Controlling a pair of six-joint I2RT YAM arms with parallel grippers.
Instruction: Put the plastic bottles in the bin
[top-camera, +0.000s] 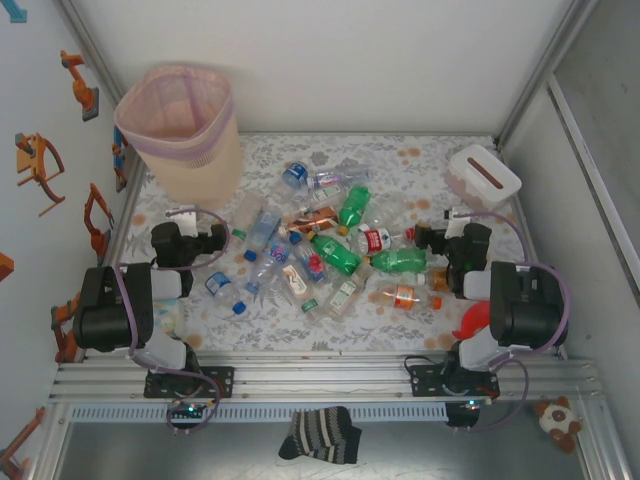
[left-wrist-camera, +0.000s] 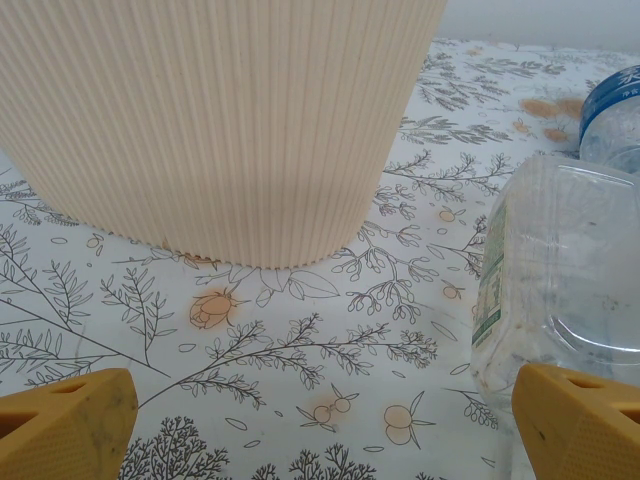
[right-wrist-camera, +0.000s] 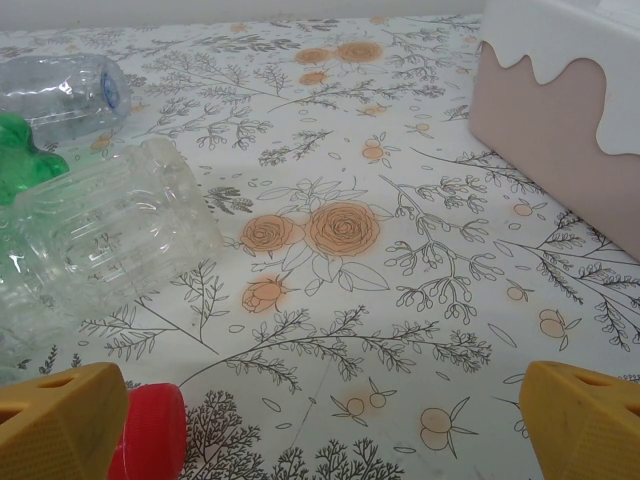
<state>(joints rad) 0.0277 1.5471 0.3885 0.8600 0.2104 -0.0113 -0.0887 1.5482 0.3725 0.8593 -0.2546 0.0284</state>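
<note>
Many plastic bottles (top-camera: 338, 255) beside bin (top-camera: 200, 165)

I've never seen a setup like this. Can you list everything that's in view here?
plastic bottles: about twenty, clear or green with coloured caps, heaped mid-table
bin: one, pale pink, far left corner of the table
box with a slot: one, white, far right
tablecloth: one, white with a floral print, covering the table
socks: two, striped dark and light, on the near ledge
plush toy: one, brown and white, near right corner
wall stickers: several, orange, left wall
red object: one, near right side, unclear what
arms: two, black, at the near edge
left claw: one, yellow-tipped, open, facing the bin
right claw: one, yellow-tipped, open, near the box
</note>
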